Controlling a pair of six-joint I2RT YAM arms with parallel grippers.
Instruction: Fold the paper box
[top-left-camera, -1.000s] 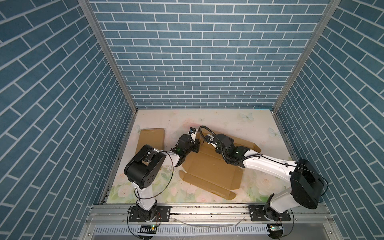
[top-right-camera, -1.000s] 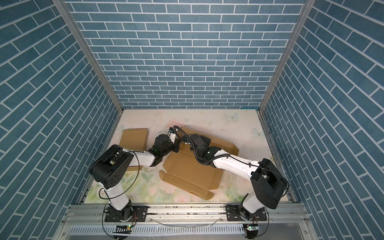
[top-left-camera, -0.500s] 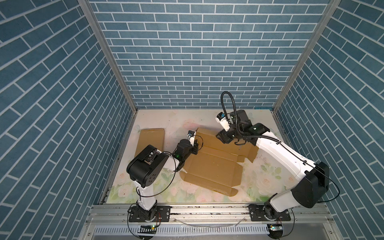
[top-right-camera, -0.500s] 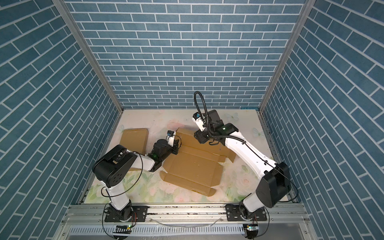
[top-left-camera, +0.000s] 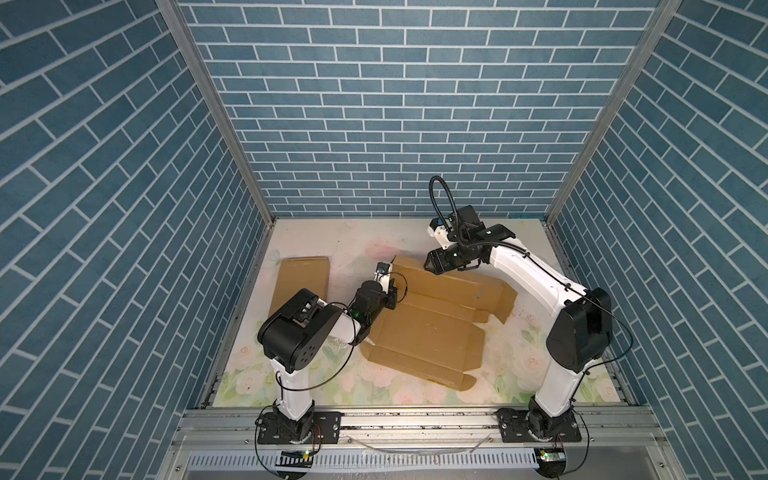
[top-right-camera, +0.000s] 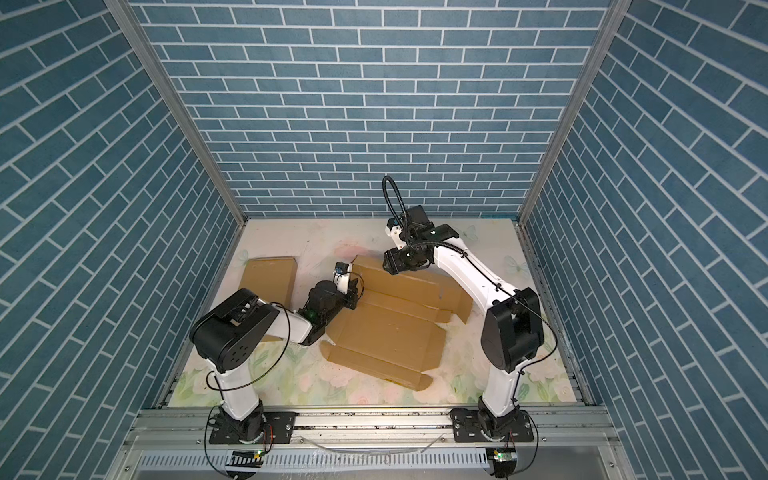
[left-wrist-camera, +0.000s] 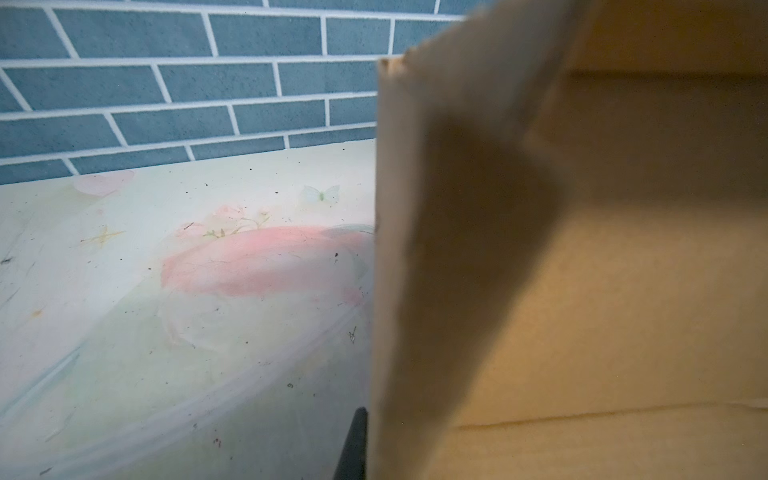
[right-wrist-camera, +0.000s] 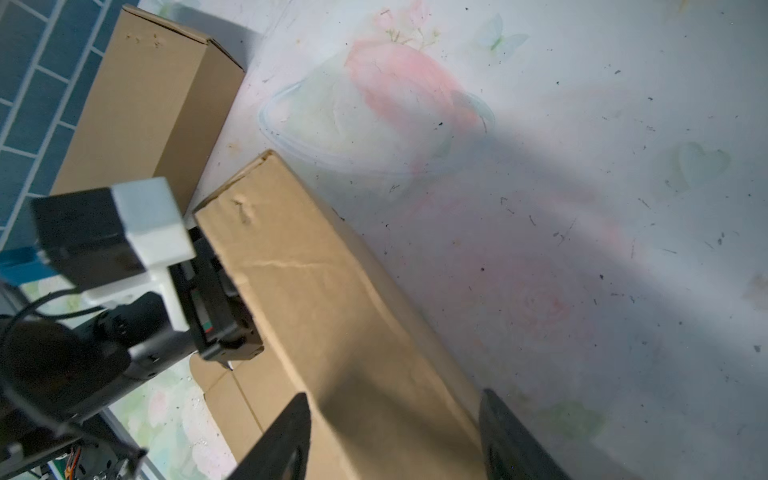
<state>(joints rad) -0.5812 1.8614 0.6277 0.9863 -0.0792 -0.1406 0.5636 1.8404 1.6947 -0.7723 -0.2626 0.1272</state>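
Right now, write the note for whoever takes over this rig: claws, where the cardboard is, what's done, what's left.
Left claw: shut on the unfolded box, pinching its left side flap, which stands upright.
Right claw: open and empty, over the far panel of the same box, jaws either side of it, no grip.
Unfolded box: mid-table, base flat, far panel tilted up, near flaps lying flat.
Folded box: lies closed by the left wall, apart from both claws.
Done: one side flap raised.
Left: raise the other walls, tuck the flaps, close the box.
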